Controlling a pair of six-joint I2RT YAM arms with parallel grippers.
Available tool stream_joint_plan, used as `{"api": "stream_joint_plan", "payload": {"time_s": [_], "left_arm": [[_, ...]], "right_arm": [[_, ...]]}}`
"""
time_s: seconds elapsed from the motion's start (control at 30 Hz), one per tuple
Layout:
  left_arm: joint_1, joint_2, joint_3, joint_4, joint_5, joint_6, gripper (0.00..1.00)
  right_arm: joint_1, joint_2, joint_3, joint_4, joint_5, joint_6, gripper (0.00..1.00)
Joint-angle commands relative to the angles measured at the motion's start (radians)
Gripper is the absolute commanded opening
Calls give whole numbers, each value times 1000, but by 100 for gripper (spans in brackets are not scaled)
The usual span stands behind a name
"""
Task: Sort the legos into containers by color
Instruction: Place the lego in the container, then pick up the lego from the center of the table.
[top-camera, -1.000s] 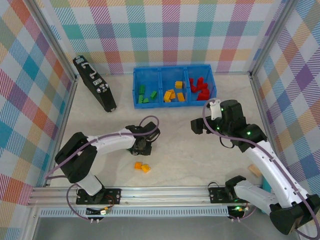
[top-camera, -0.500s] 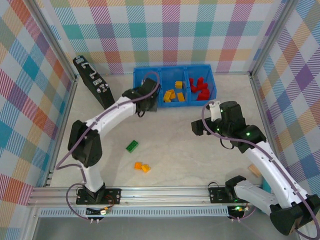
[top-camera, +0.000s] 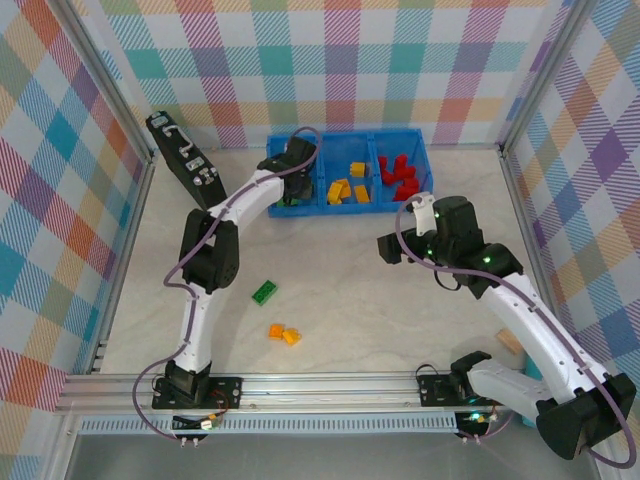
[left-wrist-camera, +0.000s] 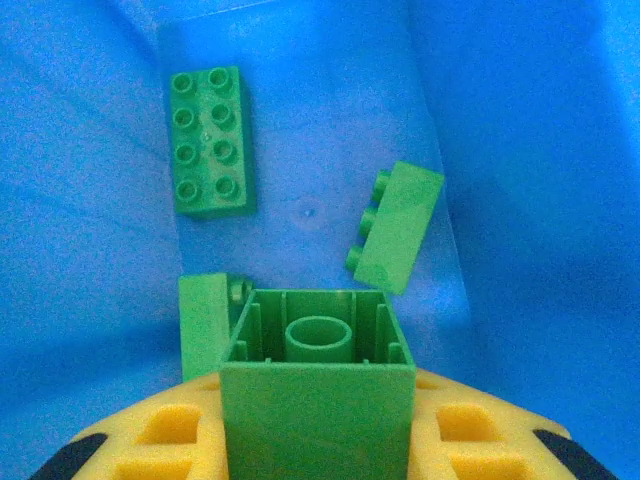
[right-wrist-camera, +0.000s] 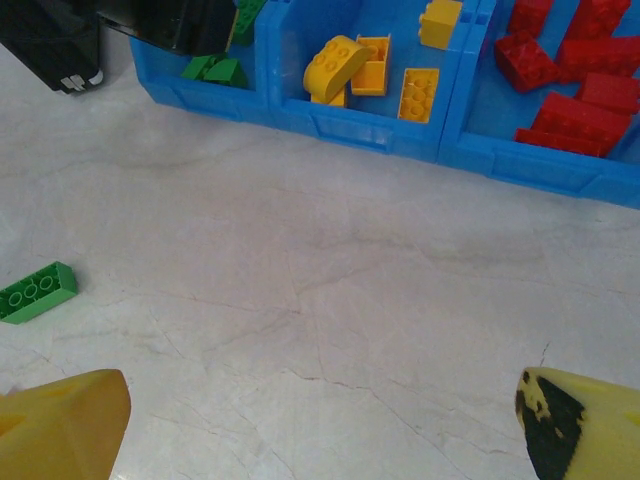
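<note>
Plaid walls (top-camera: 340, 60) enclose the pale marbled surface (top-camera: 380, 320). The left hand (left-wrist-camera: 318, 450) pinches a green lego (left-wrist-camera: 318, 395), partly hiding the left compartment of the blue bin (top-camera: 345, 209) from above; the right hand (right-wrist-camera: 320, 420) gapes empty.

I saw the green brick (left-wrist-camera: 318, 400) as smooth, moulded plastic with a soft sheen, and the blue bin (left-wrist-camera: 520, 200) as glossier plastic. The desk (right-wrist-camera: 330, 300) looked like pale matt stone, finely veined. The right pincer (right-wrist-camera: 320, 425) had matt yellow plastic fingers (right-wrist-camera: 60, 420), one marked black. The frame rail (top-camera: 330, 388) was bare pale metal.
</note>
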Motion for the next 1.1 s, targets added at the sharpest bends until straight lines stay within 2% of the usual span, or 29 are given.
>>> {"api": "stream_joint_plan", "payload": {"time_s": [0.0, 0.07, 0.17, 0.27, 0.4, 0.53, 0.7, 0.8, 0.9, 1.07], "left_arm": [[14, -26, 27, -5, 9, 25, 37], [12, -73, -8, 14, 2, 45, 47], [12, -150, -71, 32, -6, 95, 54], [13, -229, -130, 29, -7, 140, 55], [12, -387, -266, 33, 66, 165, 55], [7, -593, -467, -35, 112, 253, 55], [-3, -852, -766, -104, 91, 343, 55], [-5, -976, -885, -101, 176, 354, 57], [-47, -1027, -944, -111, 192, 349, 68], [-103, -977, -993, -102, 148, 311, 68]], "right_arm": [[-2, -8, 4, 18, 1, 3, 99], [-2, -12, -3, 21, 1, 3, 99], [-3, -12, -13, 31, 0, 5, 99], [-2, -8, -16, 44, -12, 8, 99], [-3, -5, -12, 52, -21, 8, 99], [-2, -17, -21, 55, -15, 8, 99], [-4, -16, -19, 73, -25, 19, 99], [-3, 15, 16, 64, -47, 12, 99], [-4, 60, 57, 59, -71, 5, 99], [-3, 109, 89, 86, -88, 8, 99]]}}
